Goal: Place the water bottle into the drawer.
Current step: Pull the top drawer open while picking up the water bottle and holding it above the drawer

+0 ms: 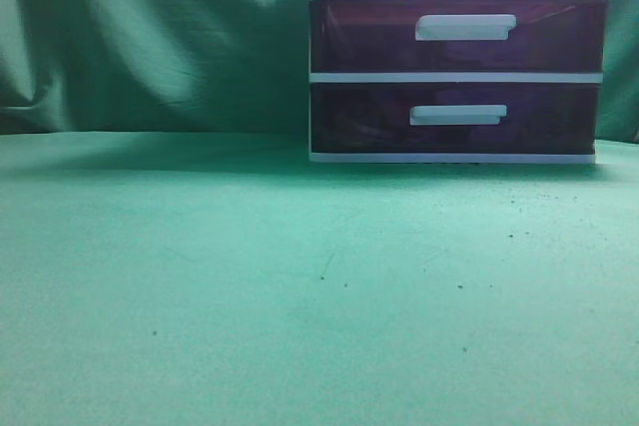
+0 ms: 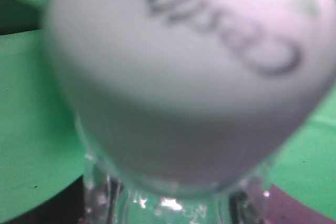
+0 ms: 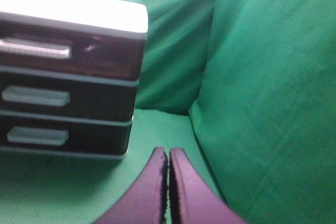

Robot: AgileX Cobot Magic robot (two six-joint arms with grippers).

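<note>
You are looking at a staged lab set: green cloth (image 1: 150, 37) drapes the backdrop and covers the tabletop (image 1: 300, 286), where a plastic drawer unit (image 1: 459, 57) stands.

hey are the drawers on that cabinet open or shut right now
Shut. In the exterior view the drawers sit flush with the cabinet frame, none pulled out; the right wrist view shows the same flat front.
</note>
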